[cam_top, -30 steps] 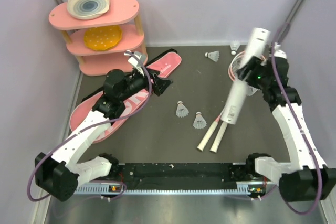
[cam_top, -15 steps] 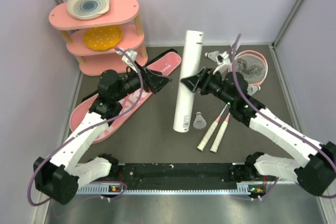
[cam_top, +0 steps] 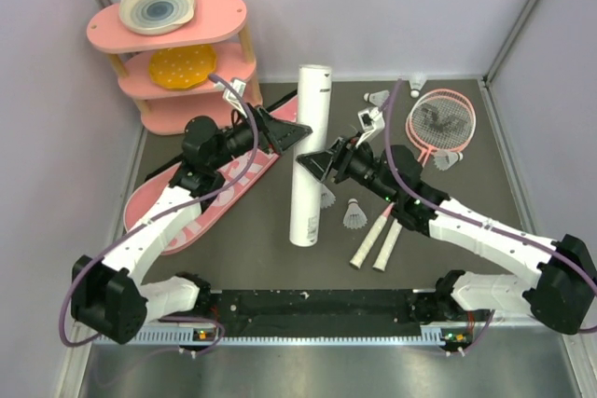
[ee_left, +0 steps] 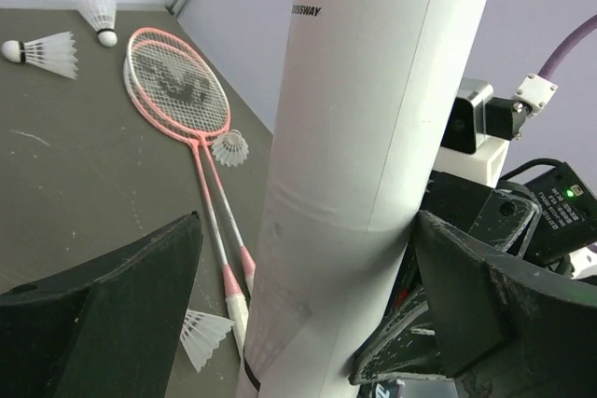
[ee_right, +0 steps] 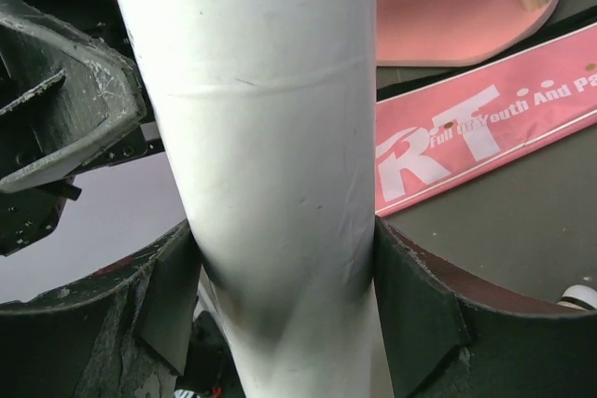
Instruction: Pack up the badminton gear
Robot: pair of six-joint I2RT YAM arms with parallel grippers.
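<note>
Handover over the centre of the table (cam_top: 266, 263): tube (cam_top: 311, 109) pinched by right gripper (cam_top: 313, 163); left gripper (cam_top: 300, 135) spread astride it, apparently to be closed next.

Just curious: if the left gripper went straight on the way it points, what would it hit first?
Likely the white cylindrical tube held in the right gripper; it sits directly ahead of the open left gripper.

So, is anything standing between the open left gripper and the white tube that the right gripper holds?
Nothing visible stands in the way. In the left wrist view the white tube stands right between the wide-open fingers of the left gripper, which is not closed on it. The right gripper clamps the tube close by.
</note>
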